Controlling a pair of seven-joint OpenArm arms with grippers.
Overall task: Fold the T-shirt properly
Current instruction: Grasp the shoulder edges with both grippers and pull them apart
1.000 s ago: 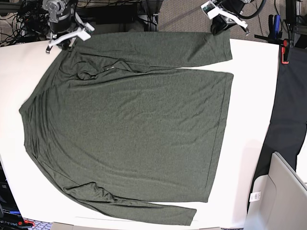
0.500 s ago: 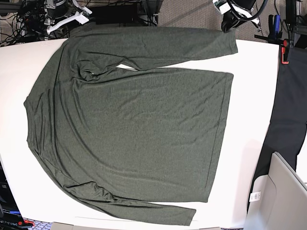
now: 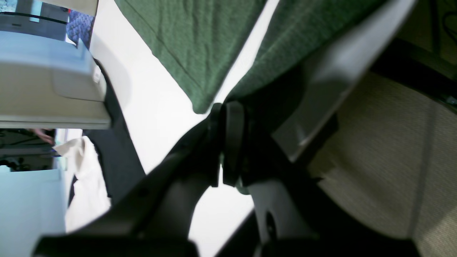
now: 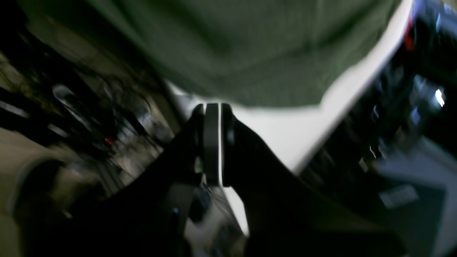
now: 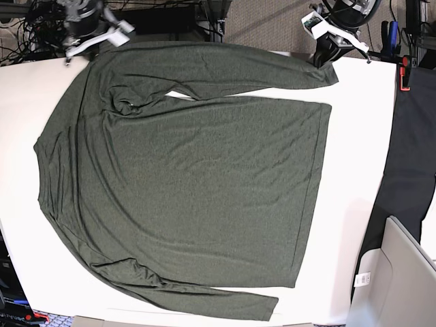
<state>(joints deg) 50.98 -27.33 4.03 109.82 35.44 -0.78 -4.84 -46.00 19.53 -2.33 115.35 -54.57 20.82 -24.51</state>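
T-shirt (image 5: 184, 184) lies flat on the white table (image 5: 361, 204), spread across most of it, hem toward base view's right, shoulders toward its left. One long sleeve runs along the far edge, cuff ending at far right; the other sleeve lies along the near edge.

Left pincer (image 5: 325, 56) sits at the far-right corner of the table, right at the far sleeve's cuff. In left wrist view its pads (image 3: 232, 142) are pressed together, clenched, w/ green cloth coming down to the tips; looks like a pinch on the cuff edge, though the contact spot is dark and hard to confirm. Shirt body's hem corner shows just beside it, a strip of table between the two bits of fabric.

Right pincer (image 5: 78, 49) is at the far-left edge, just beside the shoulder end of that same sleeve. Right wrist view is blurred: fingers (image 4: 212, 142) closed flat against each other, nothing visible between them, shirt fabric just past the tips w/ table showing in between.
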